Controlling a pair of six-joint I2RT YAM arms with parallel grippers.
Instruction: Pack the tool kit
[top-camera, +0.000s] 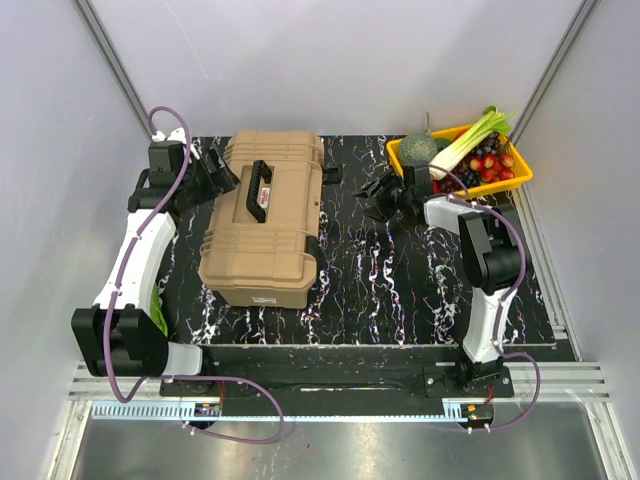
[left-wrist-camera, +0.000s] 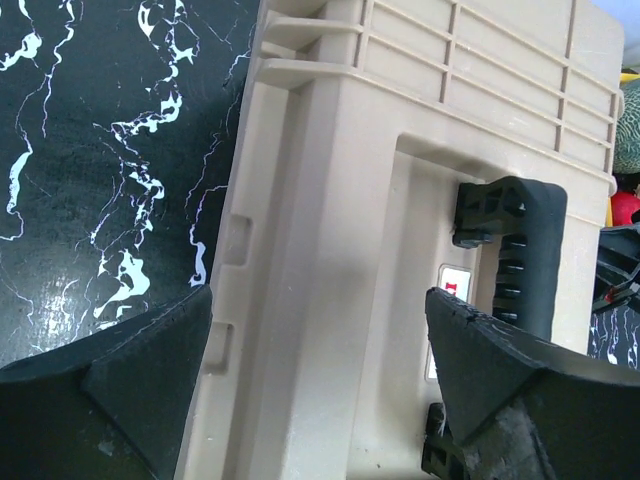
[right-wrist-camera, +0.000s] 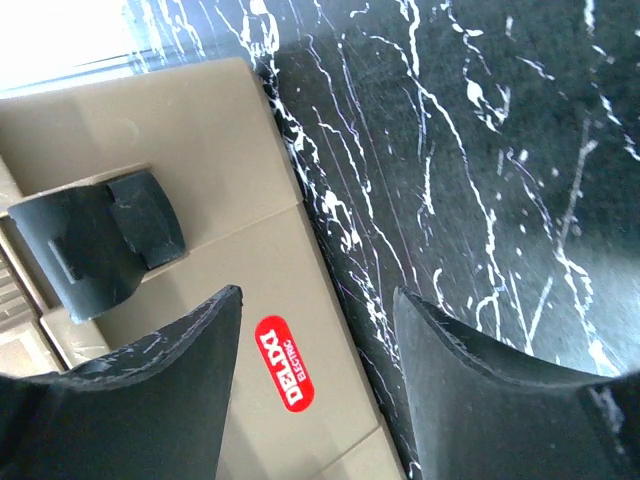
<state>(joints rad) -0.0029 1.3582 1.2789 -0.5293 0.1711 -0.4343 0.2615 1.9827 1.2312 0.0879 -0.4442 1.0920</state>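
One yellow vegetable tray (top-camera: 524, 172) sits well right of the closed toolbox (top-camera: 262, 215).

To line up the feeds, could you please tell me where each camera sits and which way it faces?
Top external: above and behind the bases, looking down on the table, tan toolbox and yellow vegetable tray; left arm and right arm show.
Left wrist: on the left arm, facing the toolbox lid and handle through the open left gripper.
Right wrist: on the right arm, facing the toolbox's latch and red DELIXI label past the open right gripper.
Shared: all three show the toolbox.
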